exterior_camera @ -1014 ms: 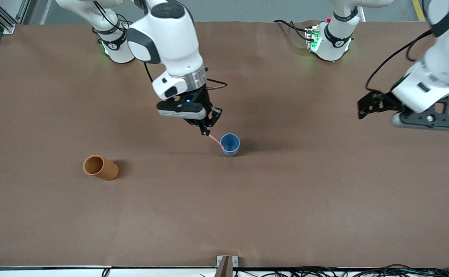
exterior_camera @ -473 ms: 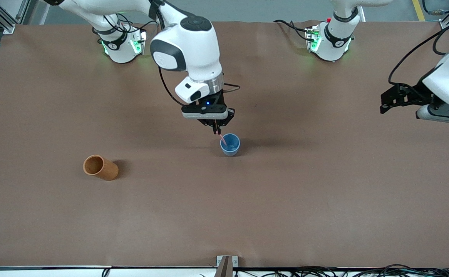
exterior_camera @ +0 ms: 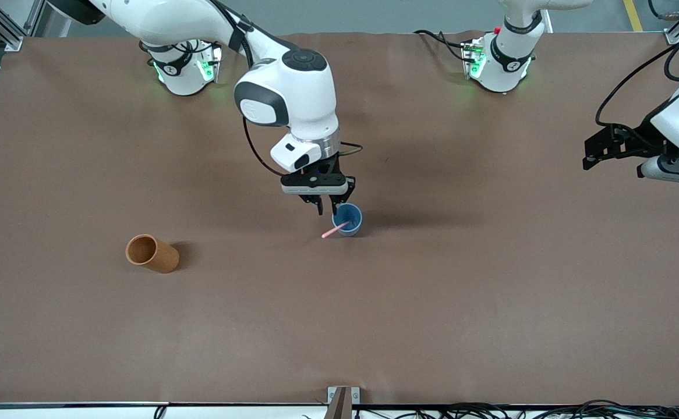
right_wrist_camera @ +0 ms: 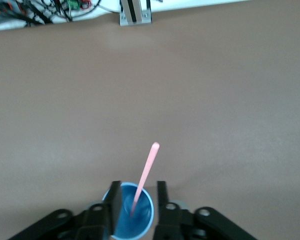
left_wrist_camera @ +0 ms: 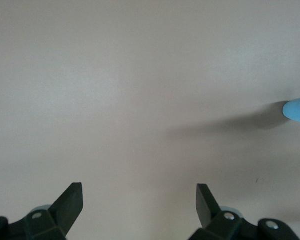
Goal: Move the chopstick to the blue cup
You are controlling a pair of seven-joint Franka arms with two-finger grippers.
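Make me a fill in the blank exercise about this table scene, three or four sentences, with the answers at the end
1. One end of the pink chopstick rests inside the ____ cup.
2. The right gripper hovers over that cup with its fingers ____.
3. The orange-brown cup stands toward the ____ arm's end of the table.
4. The left gripper, waiting with its fingers open, holds ____.

Missing words: blue; open; right; nothing
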